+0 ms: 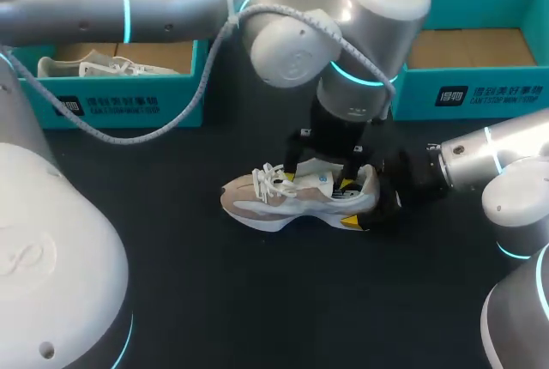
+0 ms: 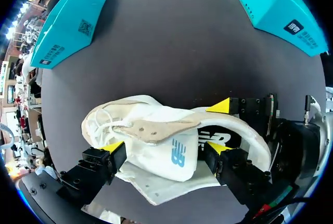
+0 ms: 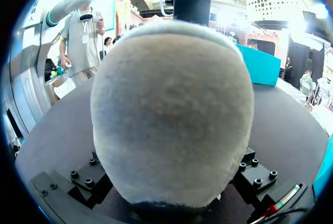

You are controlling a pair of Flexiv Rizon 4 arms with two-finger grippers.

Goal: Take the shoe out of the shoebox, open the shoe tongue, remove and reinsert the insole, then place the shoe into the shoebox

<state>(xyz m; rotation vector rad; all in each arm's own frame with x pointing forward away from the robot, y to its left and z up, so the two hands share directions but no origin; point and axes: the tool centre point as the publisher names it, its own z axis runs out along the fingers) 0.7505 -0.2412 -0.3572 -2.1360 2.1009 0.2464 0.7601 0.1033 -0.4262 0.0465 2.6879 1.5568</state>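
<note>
The shoe [image 1: 292,202] stands on its sole at the middle of the dark table [image 1: 257,300], toe to the left, out of both boxes. The left pincer [image 2: 164,148] comes down on it from above, fingers set wide, one yellow tip pressed to each side of the white tongue [image 2: 156,156]. The right pincer [image 1: 367,204] grips the heel from the right (its tips are hidden in its own wrist view) with a finger on each side. Two teal shoeboxes stand at the far edge: the left shoebox [image 1: 129,103] holds another pale shoe [image 1: 86,66], and the right shoebox [image 1: 480,94] stands apart.
</note>
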